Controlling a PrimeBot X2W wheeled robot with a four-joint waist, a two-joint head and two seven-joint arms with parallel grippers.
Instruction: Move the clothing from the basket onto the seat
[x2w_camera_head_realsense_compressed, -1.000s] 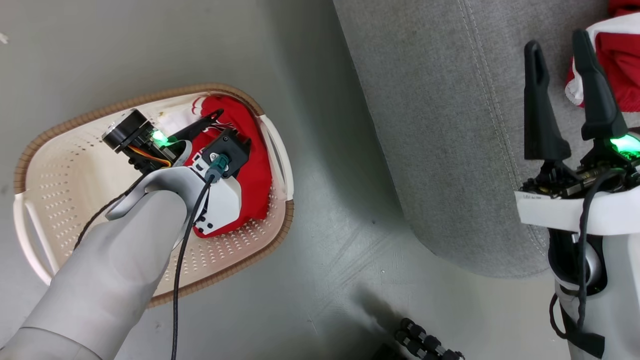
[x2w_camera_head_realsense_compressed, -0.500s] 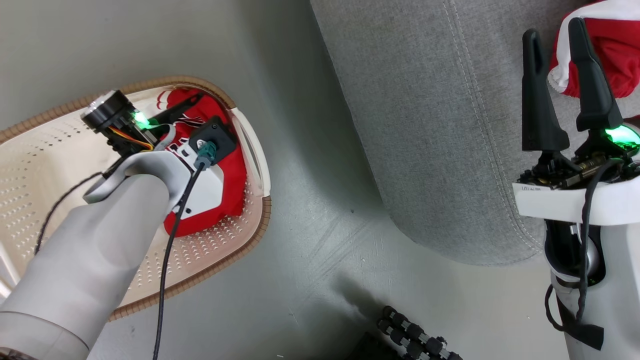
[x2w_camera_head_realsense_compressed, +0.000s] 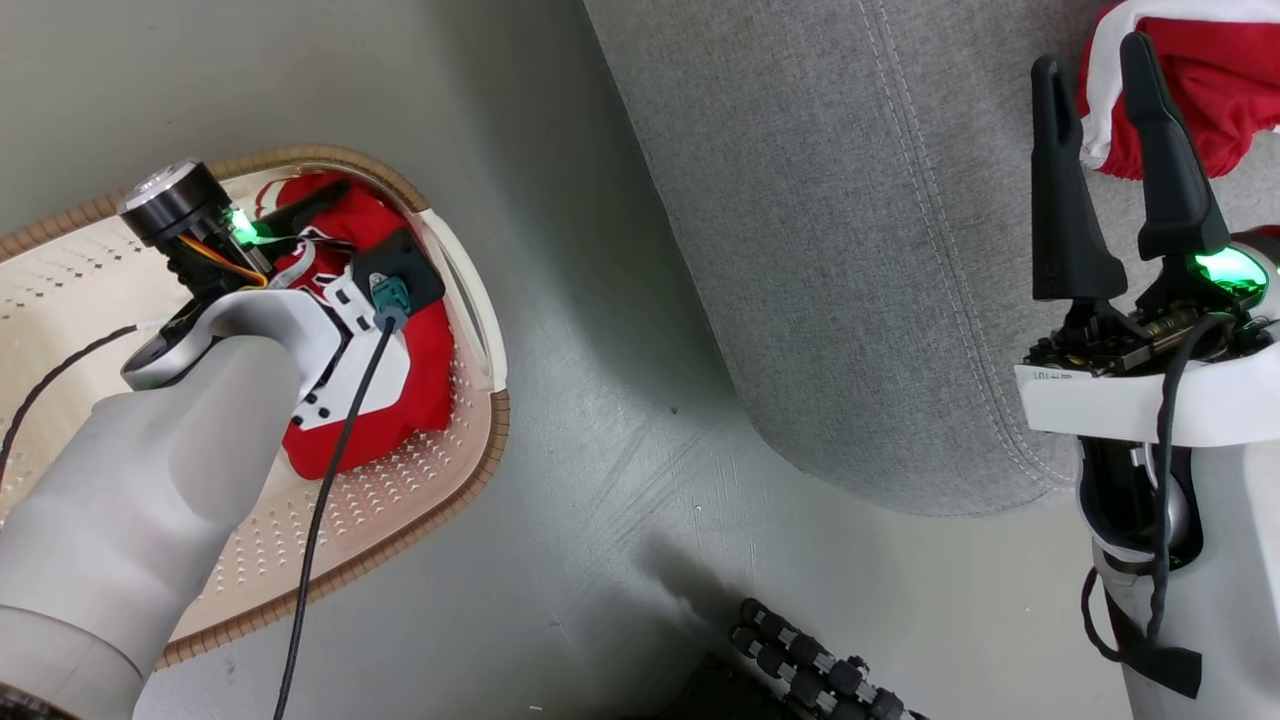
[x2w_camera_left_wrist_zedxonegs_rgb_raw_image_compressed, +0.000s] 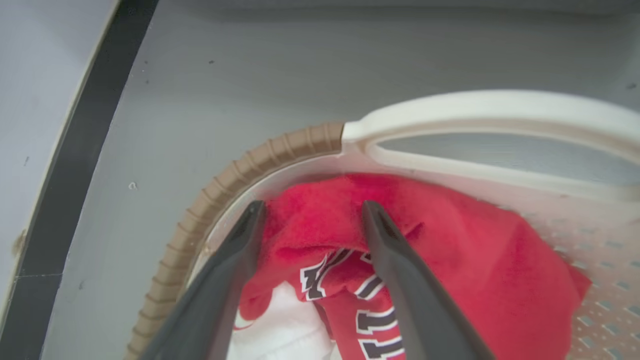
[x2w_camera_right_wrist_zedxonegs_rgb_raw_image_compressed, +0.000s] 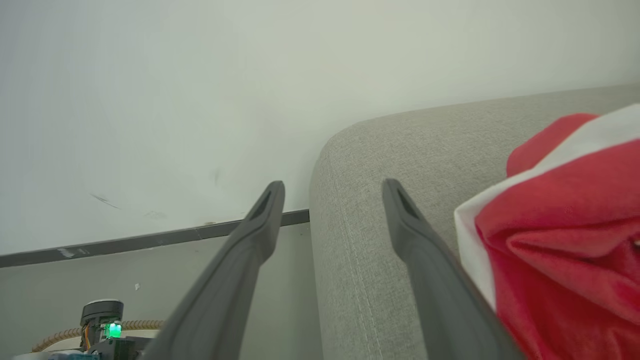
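Straddling red garment (x2w_camera_left_wrist_zedxonegs_rgb_raw_image_compressed: 450, 260) in basket (x2w_camera_left_wrist_zedxonegs_rgb_raw_image_compressed: 280, 150): L tool (x2w_camera_left_wrist_zedxonegs_rgb_raw_image_compressed: 312, 210), jaws apart.

Two red garments are in view: one lettered garment (x2w_camera_head_realsense_compressed: 425, 340) at the left, one white-trimmed garment (x2w_camera_head_realsense_compressed: 1220, 100) at the upper right. There is one laundry basket (x2w_camera_head_realsense_compressed: 400, 500), one grey sofa (x2w_camera_head_realsense_compressed: 850, 250), and two grippers, the left gripper (x2w_camera_left_wrist_zedxonegs_rgb_raw_image_compressed: 310, 210) and the right gripper (x2w_camera_head_realsense_compressed: 1090, 55).

The pale left forearm (x2w_camera_head_realsense_compressed: 170, 470) stretches forward and down, the left gripper (x2w_camera_left_wrist_zedxonegs_rgb_raw_image_compressed: 312, 212) with its fingers spread wide. The right gripper (x2w_camera_head_realsense_compressed: 1090, 60) points upward, fingers parted, holding nothing.
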